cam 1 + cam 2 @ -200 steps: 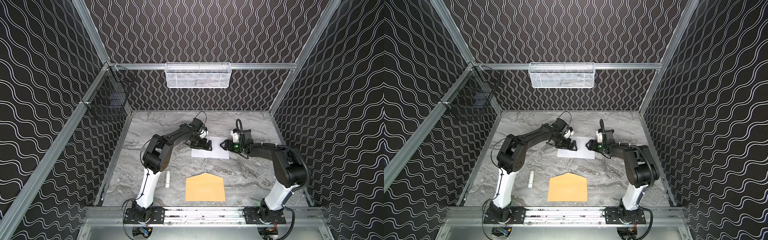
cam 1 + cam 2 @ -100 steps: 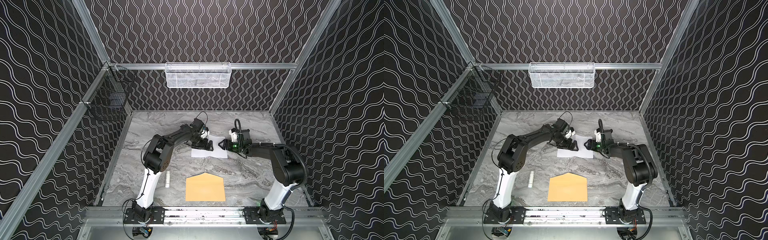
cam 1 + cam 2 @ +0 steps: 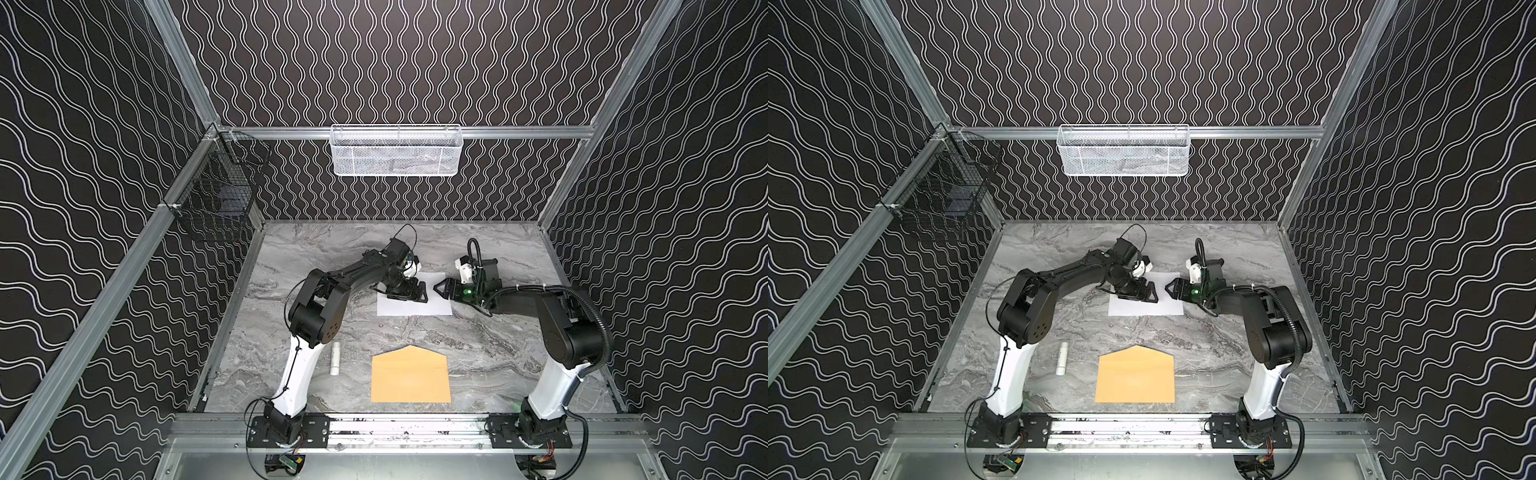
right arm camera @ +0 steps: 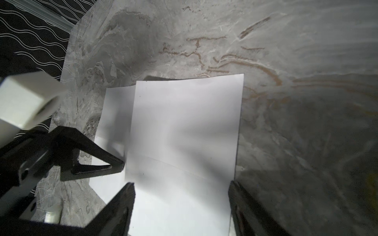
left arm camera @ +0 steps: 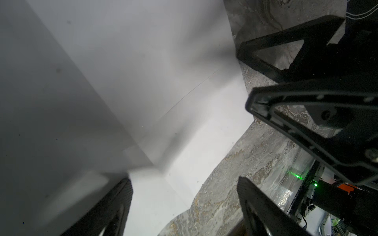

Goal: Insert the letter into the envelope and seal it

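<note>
Tools: left gripper (image 3: 422, 291), jaws apart, low over the far left part of the letter (image 3: 415, 308). In the right wrist view one of its fingertips (image 4: 117, 164) meets the edge of a raised layer of the sheet. The right gripper (image 3: 437, 286) also has its jaws apart, at the letter's far right corner and facing the left one. The sheet runs between its fingers, but I see nothing clamped.

Letter: lying on the table (image 3: 498, 357), part of it lifted and doubled over the rest, with a faint crease. It is not in the envelope (image 3: 410, 380), which lies flap open, well apart from the letter on the arm-base side.

Judgement: the step in hand looks like folding the letter down to envelope size. To do it well — pin the lower layer with one gripper, bring the lifted edge square onto the opposite edge, then press slowly along the crease. Thin paper will likely slide or buckle if pushed from one corner.

Surface: grey marbled, smooth, probably little grip. A white cylinder (image 3: 335, 358) lies on the arm-base side of the letter, toward the left arm.

Room: black wavy-lined walls (image 3: 415, 62). A white mesh basket (image 3: 395, 151) hangs beyond the letter — a black wire basket (image 3: 216, 199) beyond it and to the left.
</note>
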`<action>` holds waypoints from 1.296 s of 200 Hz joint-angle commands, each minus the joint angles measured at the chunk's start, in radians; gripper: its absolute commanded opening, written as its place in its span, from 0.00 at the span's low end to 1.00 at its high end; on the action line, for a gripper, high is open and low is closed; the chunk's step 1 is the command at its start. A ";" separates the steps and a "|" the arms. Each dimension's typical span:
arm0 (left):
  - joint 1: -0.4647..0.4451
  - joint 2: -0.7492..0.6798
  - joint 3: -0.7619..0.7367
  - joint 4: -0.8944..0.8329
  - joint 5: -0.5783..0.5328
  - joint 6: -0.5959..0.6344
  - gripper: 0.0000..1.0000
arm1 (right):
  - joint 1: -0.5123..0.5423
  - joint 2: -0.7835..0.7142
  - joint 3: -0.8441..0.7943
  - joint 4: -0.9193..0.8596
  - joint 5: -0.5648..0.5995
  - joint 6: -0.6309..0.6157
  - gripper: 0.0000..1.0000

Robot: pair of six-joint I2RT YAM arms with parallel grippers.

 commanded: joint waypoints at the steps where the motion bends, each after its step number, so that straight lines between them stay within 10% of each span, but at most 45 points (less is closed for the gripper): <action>1: 0.008 -0.048 -0.019 0.015 -0.041 -0.022 0.88 | 0.003 0.010 -0.015 -0.200 0.043 0.018 0.75; 76: 0.117 -0.132 -0.096 -0.012 -0.216 -0.064 0.99 | 0.003 -0.009 -0.010 -0.225 0.070 0.001 0.75; 259: 0.075 -0.028 -0.071 0.068 0.023 -0.031 0.99 | 0.030 0.038 0.003 -0.230 0.075 -0.005 0.75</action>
